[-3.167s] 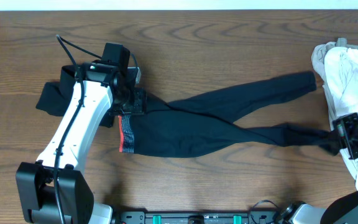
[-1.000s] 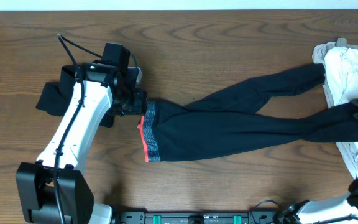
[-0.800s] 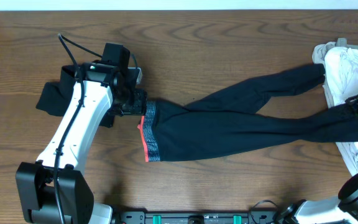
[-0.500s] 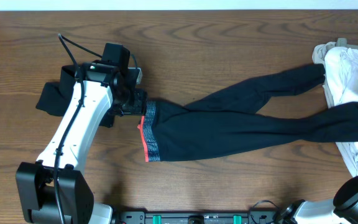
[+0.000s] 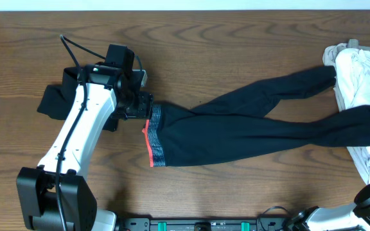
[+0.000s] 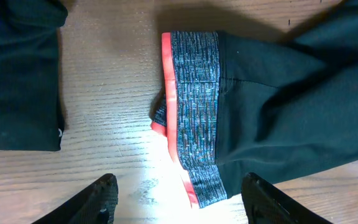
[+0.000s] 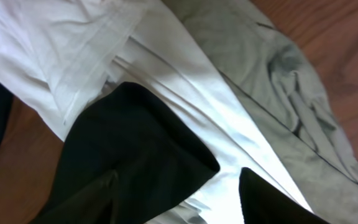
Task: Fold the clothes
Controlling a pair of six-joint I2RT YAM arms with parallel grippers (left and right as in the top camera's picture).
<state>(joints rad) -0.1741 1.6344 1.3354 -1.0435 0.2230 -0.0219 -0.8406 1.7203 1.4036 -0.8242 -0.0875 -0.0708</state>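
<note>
On table point(image 5: 236, 38), trousers point(image 5: 236, 131) lie lengthways L-R, leg ends on white pile point(image 5: 365, 70) w/ R gripper point(image 7: 176, 190) spread open above a cuff point(image 7: 135, 143), not pinching it; waistband point(image 6: 194, 112) sits just ahead of L gripper point(image 6: 179, 199), open & empty, so L arm's nearer the waist end.

Trousers point(image 5: 236, 128) navy-black; waistband point(image 6: 194, 112) orange-red edge, mottled grey; garments point(image 5: 358, 70) white, beige; table point(image 5: 236, 38) brown woodgrain

The overhead view looks straight down over the whole table point(image 5: 236, 38). The left wrist view faces down, close above the waistband point(image 6: 194, 118). The right wrist view sits close above the white garments point(image 7: 73, 37) at the overhead's right edge.
</note>
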